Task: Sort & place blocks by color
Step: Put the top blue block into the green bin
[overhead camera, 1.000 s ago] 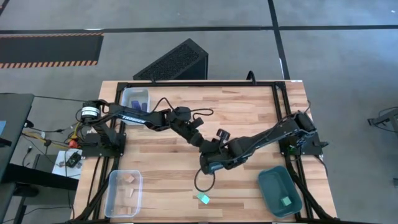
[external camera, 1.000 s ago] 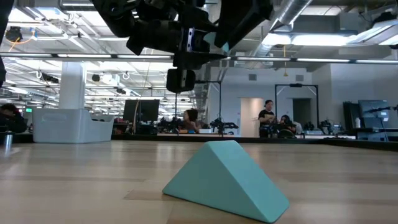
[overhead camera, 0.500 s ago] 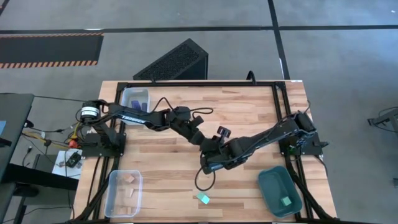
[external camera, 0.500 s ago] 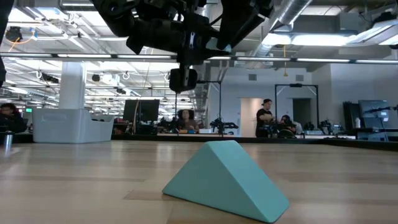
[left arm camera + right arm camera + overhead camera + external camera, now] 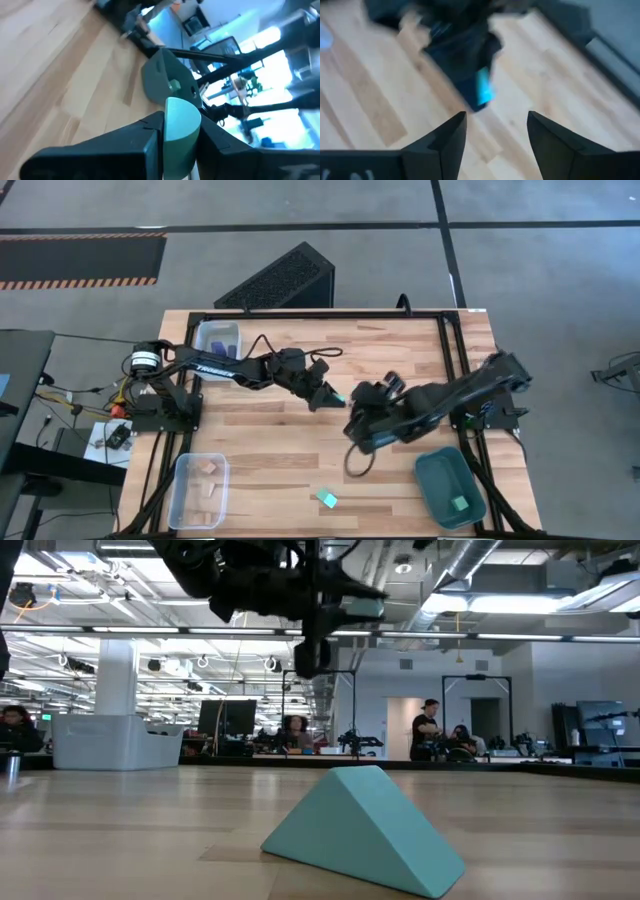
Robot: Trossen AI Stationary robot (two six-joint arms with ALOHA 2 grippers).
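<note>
Left jaws (image 5: 181, 134) pinch a teal block (image 5: 178, 130) mid-table; right jaws (image 5: 495, 134) spread, empty, just beside

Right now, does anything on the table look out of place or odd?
One teal block lies alone on the bare wood near the front edge, outside every container, resting as a wedge. Otherwise nothing looks spilled or damaged. The left gripper holds a teal piece above mid-table, facing the open right gripper.

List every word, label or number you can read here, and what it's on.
Nothing reads clearly.
White lettering on the left arm, whose left gripper holds a teal block: too small.
Pale marks at the open right gripper: blurred.
</note>
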